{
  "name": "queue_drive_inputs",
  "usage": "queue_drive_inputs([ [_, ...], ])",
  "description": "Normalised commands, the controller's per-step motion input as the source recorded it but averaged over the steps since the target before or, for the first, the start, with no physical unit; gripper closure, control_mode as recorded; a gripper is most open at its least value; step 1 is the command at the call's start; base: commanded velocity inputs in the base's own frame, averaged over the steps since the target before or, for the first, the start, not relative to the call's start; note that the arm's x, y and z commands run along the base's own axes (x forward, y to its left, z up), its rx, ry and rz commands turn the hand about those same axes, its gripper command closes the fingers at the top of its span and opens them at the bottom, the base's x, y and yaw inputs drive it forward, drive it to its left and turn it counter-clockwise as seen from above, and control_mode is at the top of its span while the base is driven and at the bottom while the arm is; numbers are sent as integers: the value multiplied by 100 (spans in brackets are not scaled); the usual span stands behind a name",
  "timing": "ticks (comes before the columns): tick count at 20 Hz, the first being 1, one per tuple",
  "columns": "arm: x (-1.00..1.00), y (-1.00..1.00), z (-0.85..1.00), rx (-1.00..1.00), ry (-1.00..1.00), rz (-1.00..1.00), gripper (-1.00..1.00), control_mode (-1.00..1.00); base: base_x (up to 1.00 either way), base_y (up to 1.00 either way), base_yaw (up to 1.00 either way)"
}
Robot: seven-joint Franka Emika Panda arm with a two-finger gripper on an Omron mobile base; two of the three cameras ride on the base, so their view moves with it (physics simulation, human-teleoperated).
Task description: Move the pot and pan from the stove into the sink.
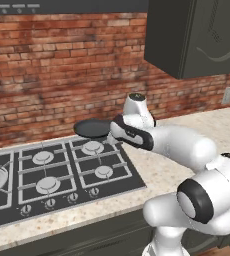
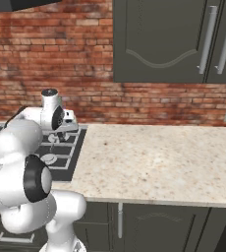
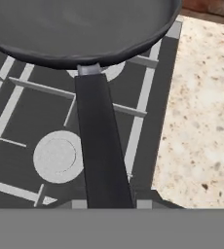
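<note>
The pan (image 3: 80, 29) is shallow, round and black, with a long straight handle (image 3: 102, 146) that runs down between my fingertips. My gripper (image 3: 111, 204) is shut on that handle. From the left base view the pan (image 1: 92, 128) hangs a little above the back right burner of the stove (image 1: 62, 170), with my gripper (image 1: 113, 131) at its right side and the handle hidden by the hand. The stove (image 3: 31, 121) lies below the pan. The pot and the sink are out of view.
A speckled beige counter (image 2: 154, 157) stretches to the right of the stove. A brick wall (image 1: 62, 65) stands behind it, and dark upper cabinets (image 2: 174, 39) hang above the counter. My own white arm (image 1: 187, 150) reaches over the counter's front.
</note>
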Motion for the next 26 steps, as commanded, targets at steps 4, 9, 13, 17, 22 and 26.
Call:
queue_drive_inputs([
  [4,-85,-15,64,0,1,9,100,-100,0,0,0],
  [9,-99,-21,54,0,-5,12,100,-100,0,0,0],
  [13,-83,-26,41,2,-17,13,100,-100,0,0,0],
  [17,-75,-26,32,3,-26,11,100,-100,0,0,0],
  [22,-68,-23,19,3,-32,10,100,-100,0,0,0],
  [26,-40,-7,2,0,-19,8,100,-100,0,0,0],
])
